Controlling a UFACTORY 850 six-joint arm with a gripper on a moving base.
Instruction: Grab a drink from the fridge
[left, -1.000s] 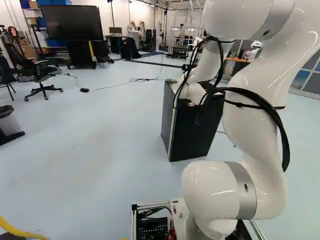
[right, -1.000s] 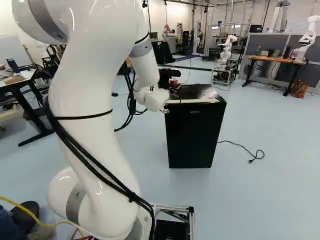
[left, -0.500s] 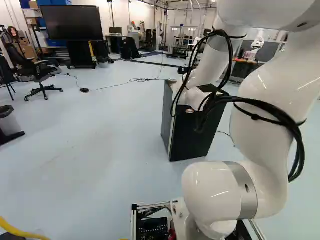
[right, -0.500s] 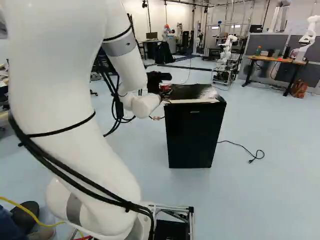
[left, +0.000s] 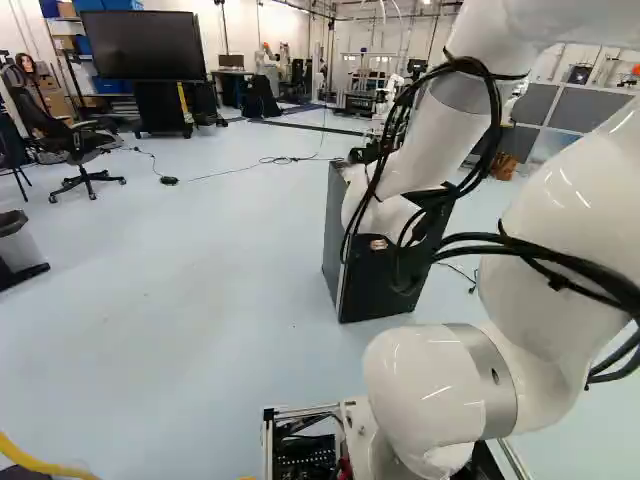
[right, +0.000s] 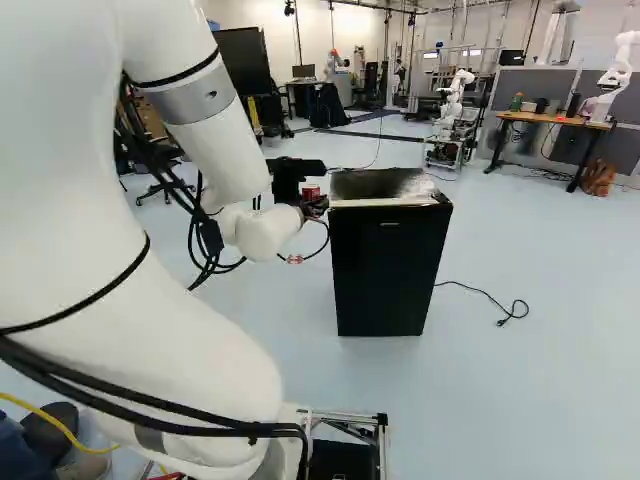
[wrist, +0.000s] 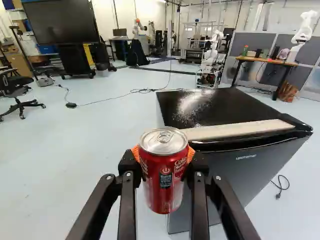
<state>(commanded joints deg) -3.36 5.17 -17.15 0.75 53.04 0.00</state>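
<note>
- Red and silver, a drink can (wrist: 164, 175) stands upright in the grip of the black gripper (wrist: 164, 154), its base clear of the floor (wrist: 75, 165) and the fridge (wrist: 240, 172) just ahead to the right.
- Pinched from two sides, the can sits between orange pads (wrist: 135, 152) that press its upper body, a hold that leaves lid and pull tab free and probably keeps the drink level.
- Suspended near the fridge's left front corner, the drink is outside the cabinet; the door looks shut, suggesting that the grab itself is done and only a steady carry or handover remains.
- Bent low and reaching forward, the white arm (right: 150, 300) likely keeps the gripper level at about the height of the fridge top; a tilt or a swing to the right could knock the can against that edge.
- Seen from the right base view, the can shows as a small patch of red left of the fridge; in the left base view, the arm blocks most of the can and gripper.
- Only the wrist view gives the pads, the pull tab and a close look at the pale strip (wrist: 240, 130) along the fridge's front top edge.
- Clearest in the right base view, a black cord (right: 475, 289) trails right from the fridge to a plug (right: 511, 308) on the floor.
</note>
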